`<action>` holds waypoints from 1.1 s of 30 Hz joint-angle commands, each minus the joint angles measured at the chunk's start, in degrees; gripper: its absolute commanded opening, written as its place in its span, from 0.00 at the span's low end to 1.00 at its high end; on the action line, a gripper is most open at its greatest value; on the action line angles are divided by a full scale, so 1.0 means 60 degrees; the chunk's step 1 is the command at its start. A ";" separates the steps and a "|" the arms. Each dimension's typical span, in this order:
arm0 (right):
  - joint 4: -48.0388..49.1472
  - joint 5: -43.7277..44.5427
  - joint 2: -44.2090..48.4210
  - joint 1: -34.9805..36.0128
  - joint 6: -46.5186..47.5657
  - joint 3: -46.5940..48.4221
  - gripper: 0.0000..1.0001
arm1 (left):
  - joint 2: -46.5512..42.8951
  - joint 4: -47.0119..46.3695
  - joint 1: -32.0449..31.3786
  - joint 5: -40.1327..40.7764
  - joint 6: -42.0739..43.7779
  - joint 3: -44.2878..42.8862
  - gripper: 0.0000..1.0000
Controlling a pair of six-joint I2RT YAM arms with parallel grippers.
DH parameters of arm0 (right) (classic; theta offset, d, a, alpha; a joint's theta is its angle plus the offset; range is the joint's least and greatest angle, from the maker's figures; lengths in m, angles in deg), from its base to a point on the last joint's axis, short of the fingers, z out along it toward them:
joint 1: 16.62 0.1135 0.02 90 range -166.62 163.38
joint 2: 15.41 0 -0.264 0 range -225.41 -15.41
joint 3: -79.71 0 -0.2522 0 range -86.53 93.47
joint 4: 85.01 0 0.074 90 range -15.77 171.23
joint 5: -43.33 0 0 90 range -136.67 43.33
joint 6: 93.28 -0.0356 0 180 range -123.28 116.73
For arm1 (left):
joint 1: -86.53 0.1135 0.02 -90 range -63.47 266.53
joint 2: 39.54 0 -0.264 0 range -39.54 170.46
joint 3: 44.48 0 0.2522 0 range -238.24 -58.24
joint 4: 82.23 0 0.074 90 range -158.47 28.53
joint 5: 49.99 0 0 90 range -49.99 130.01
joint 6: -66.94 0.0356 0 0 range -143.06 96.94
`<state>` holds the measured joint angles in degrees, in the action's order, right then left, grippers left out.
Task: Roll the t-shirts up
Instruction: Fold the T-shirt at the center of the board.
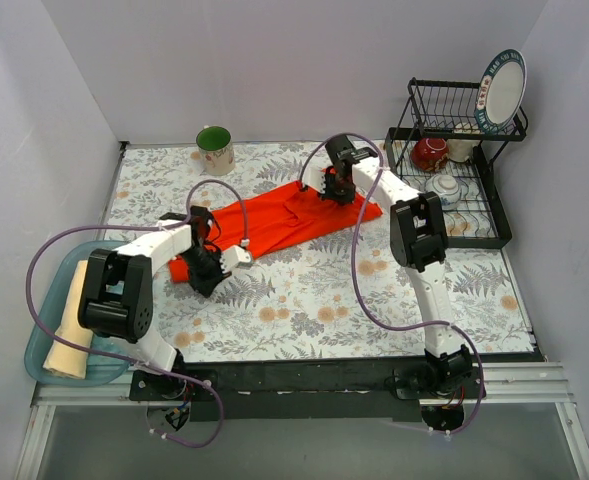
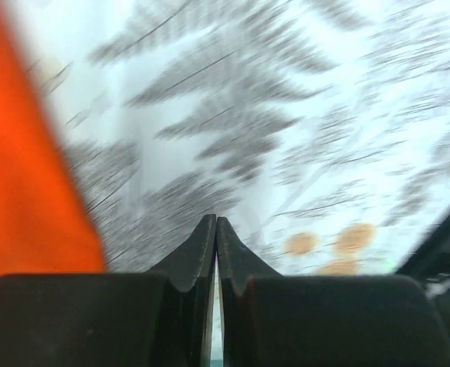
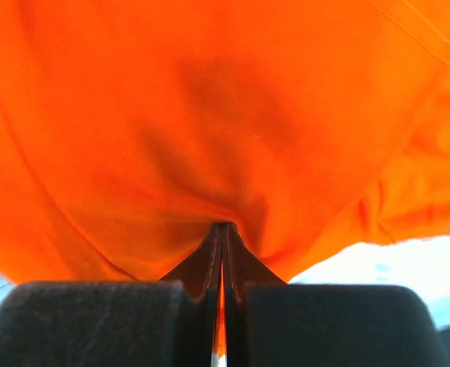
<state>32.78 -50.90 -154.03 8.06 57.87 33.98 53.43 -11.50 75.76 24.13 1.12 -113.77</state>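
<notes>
The orange-red t-shirt (image 1: 274, 225) lies spread in a long slanted band across the middle of the fern-print table (image 1: 304, 300), running from centre left up toward the upper right. The right gripper (image 1: 336, 192) sits on its upper right end. In the right wrist view its jaws are pressed together on the cloth (image 3: 209, 115), which puckers at the tips, with a sliver of orange showing in the slit between the fingers (image 3: 198, 264).

The left gripper (image 1: 204, 280) is at the lower left end of the shirt. Its wrist view is blurred, but the jaws meet tip to tip with nothing seen between them; the shirt (image 2: 18, 168) fills the left edge of that frame, beside the fingers (image 2: 198, 252) rather than in them.

The cream t-shirt (image 1: 69, 330) lies as a roll in a blue tray (image 1: 37, 360) at the lower left. A green mug (image 1: 215, 150) stands at the top centre, and a black dish rack (image 1: 474, 243) with a plate (image 1: 502, 90) fills the upper right
</notes>
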 commanded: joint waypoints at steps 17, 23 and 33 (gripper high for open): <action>0.5132 0.0809 0.3137 -0.0408 -0.2747 -0.2695 0.29 | -0.2150 -0.0719 -0.2676 0.1162 -0.3754 0.0081 0.45; 0.4178 0.0237 0.4485 -0.0423 -0.3540 -0.3793 0.31 | -0.1770 -0.1599 -0.1432 0.2411 -0.3152 0.0568 0.46; 0.3885 0.0251 0.5044 -0.0409 -0.3628 -0.4543 0.31 | -0.1359 -0.1790 -0.0653 0.2896 -0.2684 0.0904 0.43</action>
<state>57.33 -48.50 -123.78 5.49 38.00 6.35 45.24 -21.18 70.58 39.68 -17.15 -110.21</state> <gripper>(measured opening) 0.309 0.434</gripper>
